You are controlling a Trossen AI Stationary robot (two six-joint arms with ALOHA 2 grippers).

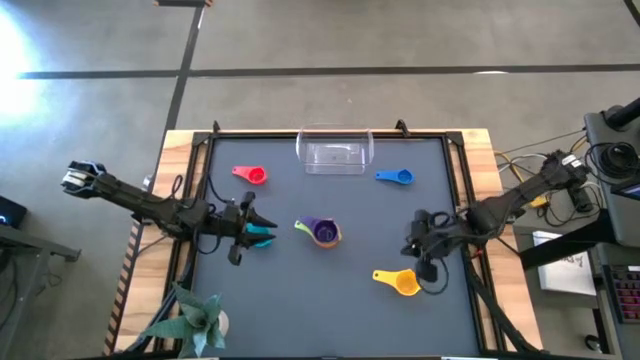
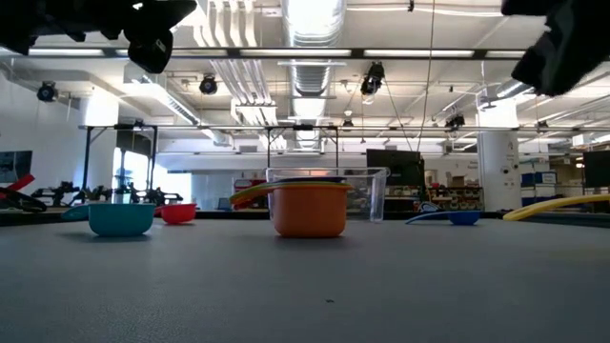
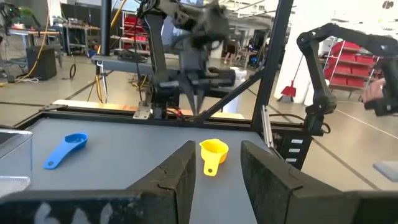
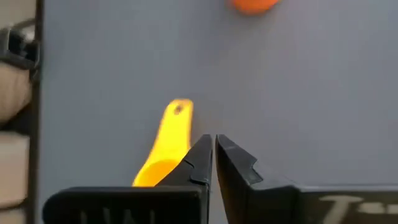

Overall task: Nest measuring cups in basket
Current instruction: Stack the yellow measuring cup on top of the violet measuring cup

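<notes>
One yellow cup (image 1: pixel 403 283) lies handle toward table's left.

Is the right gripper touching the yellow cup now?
No. The right wrist view shows the right gripper shut beside the yellow cup handle, but held well above it.

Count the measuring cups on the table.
7 sure: red and blue flanking the tub, light blue by the left claw, yellow by the right claw, purple and green nested in orange mid-table. That stack may hide another.
</notes>
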